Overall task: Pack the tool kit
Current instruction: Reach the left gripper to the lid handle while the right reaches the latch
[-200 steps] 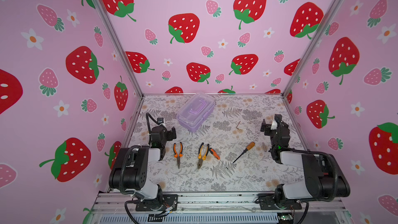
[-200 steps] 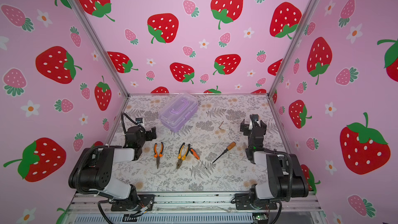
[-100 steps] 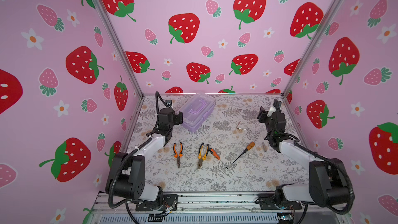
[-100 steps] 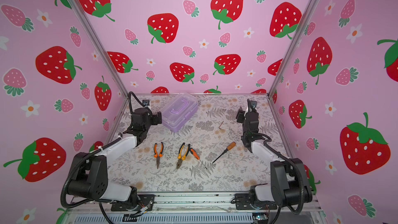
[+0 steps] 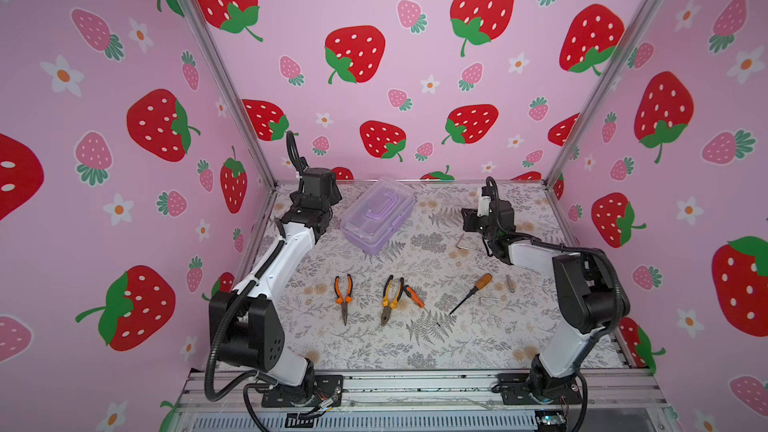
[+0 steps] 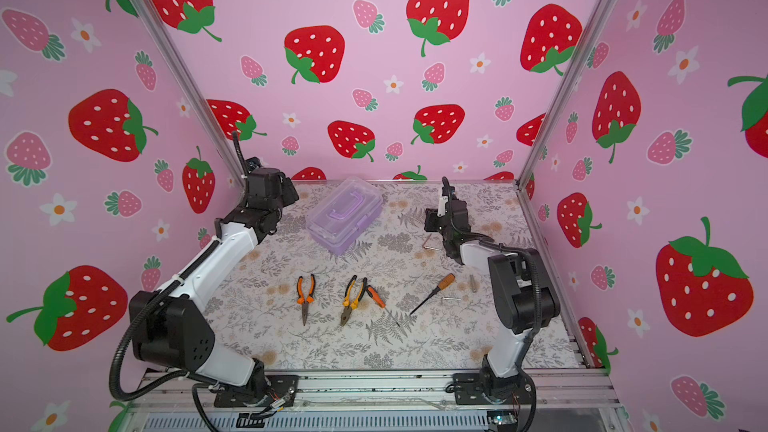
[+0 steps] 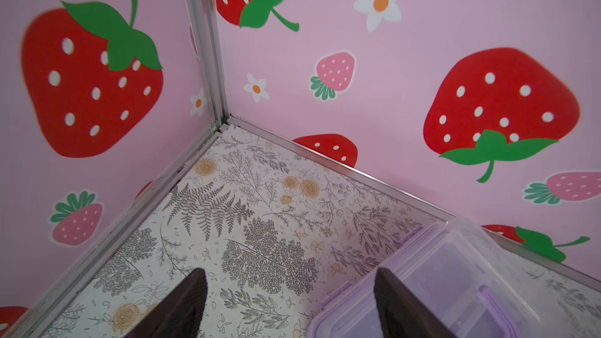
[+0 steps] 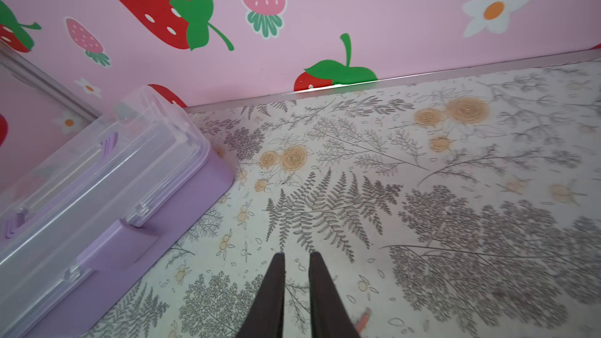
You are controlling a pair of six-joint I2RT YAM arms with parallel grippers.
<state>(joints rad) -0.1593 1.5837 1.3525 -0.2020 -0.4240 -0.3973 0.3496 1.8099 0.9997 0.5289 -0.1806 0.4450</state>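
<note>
Lilac tool kit (image 5: 377,215) btwn left tool (image 7: 289,304), right tool (image 8: 296,291).

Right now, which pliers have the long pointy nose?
The orange-handled pliers, left of the yellow-handled pliers. Their nose tapers to a thin point; the yellow pair's is short and blunt.

Floral-papered table (image 5: 415,351), bearing a closed tool kit (image 5: 377,214) toward the rear. Nearer the front lay two pliers (image 5: 343,293) (image 5: 392,297), two screwdrivers (image 5: 471,292) (image 5: 415,297), a hex key (image 5: 462,243).

Both arms now reach toward the back; left gripper (image 7: 286,304) sits beside the tool kit (image 5: 377,214), right gripper (image 8: 296,287) narrower than before.
</note>
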